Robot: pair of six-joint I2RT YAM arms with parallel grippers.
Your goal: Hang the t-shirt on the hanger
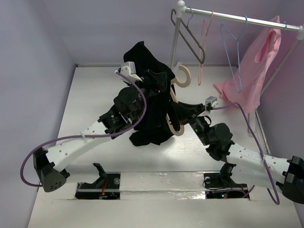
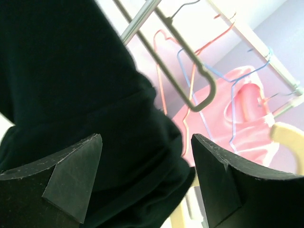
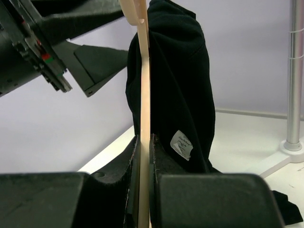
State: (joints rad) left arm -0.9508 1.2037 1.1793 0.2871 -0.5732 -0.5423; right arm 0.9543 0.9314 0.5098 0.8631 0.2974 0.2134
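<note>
The black t-shirt (image 1: pixel 151 102) hangs draped over the tan wooden hanger (image 1: pixel 183 78), held above the table. The hanger's hook points up and to the right. My right gripper (image 1: pixel 184 116) is shut on the hanger's lower arm. In the right wrist view the hanger (image 3: pixel 144 85) is edge-on between the shut fingers (image 3: pixel 144 161), with the t-shirt (image 3: pixel 180 80) and its white label hanging on the right side. My left gripper (image 1: pixel 159 80) is open at the shirt's upper part. In the left wrist view the wide-open gripper (image 2: pixel 147 166) has the shirt's folds (image 2: pixel 95 104) lying beyond it.
A metal clothes rack (image 1: pixel 237 18) stands at the back right with thin grey (image 1: pixel 192 40), pink (image 1: pixel 203 47) and blue (image 1: pixel 235 52) wire hangers and a pink garment (image 1: pixel 249 76). Its pole and foot show in the right wrist view (image 3: pixel 295 71).
</note>
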